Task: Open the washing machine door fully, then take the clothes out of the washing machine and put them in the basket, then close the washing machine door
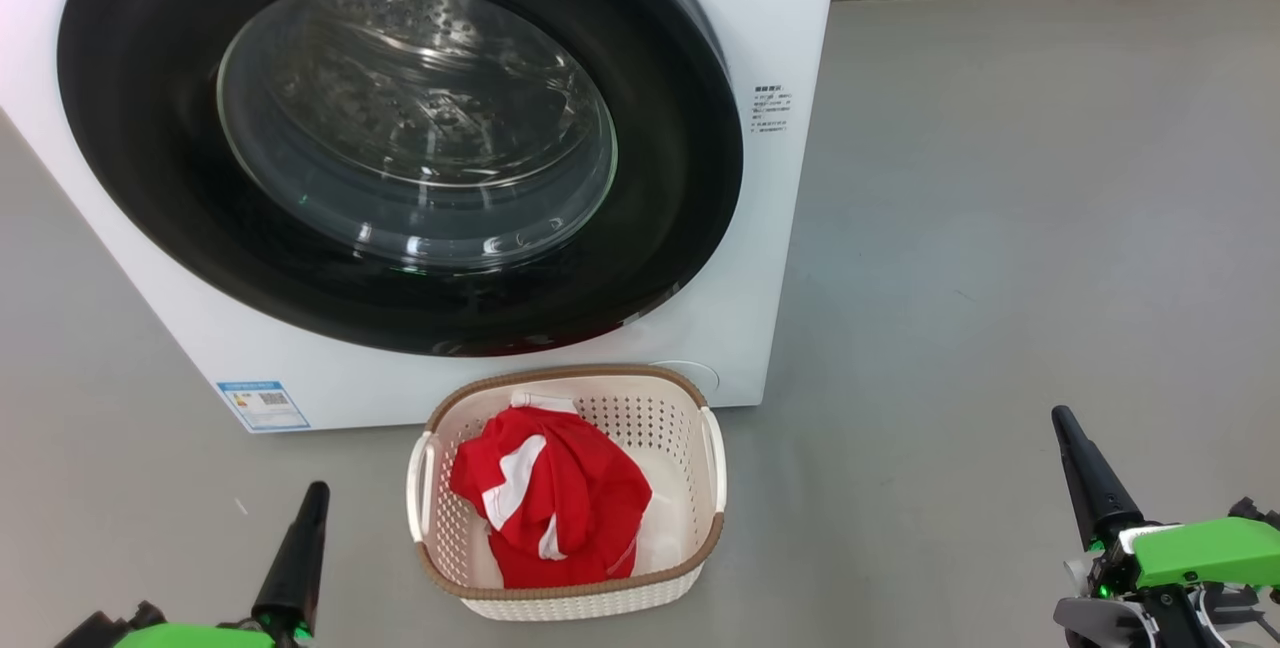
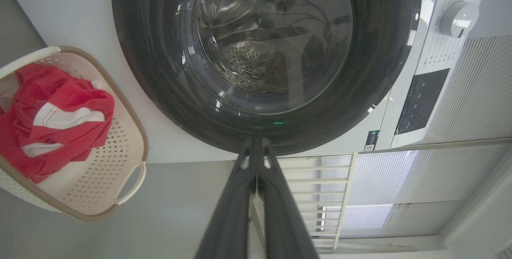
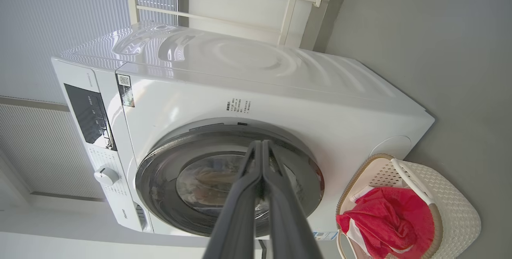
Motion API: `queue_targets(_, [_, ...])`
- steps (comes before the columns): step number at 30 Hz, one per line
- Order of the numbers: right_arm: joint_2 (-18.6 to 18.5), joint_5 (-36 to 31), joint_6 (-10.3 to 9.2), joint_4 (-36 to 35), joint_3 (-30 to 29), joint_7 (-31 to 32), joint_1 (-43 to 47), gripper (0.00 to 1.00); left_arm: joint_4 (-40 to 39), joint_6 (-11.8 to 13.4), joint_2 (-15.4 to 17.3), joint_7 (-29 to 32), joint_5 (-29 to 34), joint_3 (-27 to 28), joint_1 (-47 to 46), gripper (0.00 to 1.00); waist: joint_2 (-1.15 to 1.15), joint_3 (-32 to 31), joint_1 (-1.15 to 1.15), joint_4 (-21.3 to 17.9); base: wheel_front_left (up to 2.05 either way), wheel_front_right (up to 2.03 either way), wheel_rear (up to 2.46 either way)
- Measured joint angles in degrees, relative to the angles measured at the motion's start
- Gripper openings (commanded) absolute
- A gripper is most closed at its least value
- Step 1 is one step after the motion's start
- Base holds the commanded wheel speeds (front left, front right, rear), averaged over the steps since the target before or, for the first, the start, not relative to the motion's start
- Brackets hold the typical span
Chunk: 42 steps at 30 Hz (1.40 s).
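Clothes (image 1: 555, 508) of bright red soft fabric, white-patched, are heaped inside the cream perforated plastic basket (image 1: 570, 372). Just behind the basket, the white boxy washing machine (image 1: 790, 28) is seen with its round black-rimmed glass door (image 1: 130, 128) shut. Left gripper (image 1: 312, 503) and right gripper (image 1: 1068, 428) are pinched together, empty, either side of the basket.

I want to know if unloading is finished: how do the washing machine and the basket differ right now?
The washing machine is a big white box; the basket is small and cream with a brown rim. The washing machine is closed by its door, while the basket is open-topped. The washing machine's drum looks empty through the glass; the basket holds the red clothes. Both stand on the grey floor.
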Motion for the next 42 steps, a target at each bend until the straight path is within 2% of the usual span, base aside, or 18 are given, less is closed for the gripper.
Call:
queue_targets(5, [0.0, 2.6, -0.01, -0.1, -0.2, 0.7, -0.6, 0.0, 0.1, 0.0, -0.2, 0.6, -2.8, 0.1, -0.7, 0.0, 0.0, -0.1, 0.0, 0.0, 0.0, 0.0, 0.0])
queue_targets(42, [0.2, 2.6, -0.01, -0.2, -0.5, 1.1, -0.9, 0.0, 0.1, 0.0, -0.3, 0.8, -3.0, 0.1, -0.7, 0.0, 0.0, -0.1, 0.0, 0.0, 0.0, 0.0, 0.0])
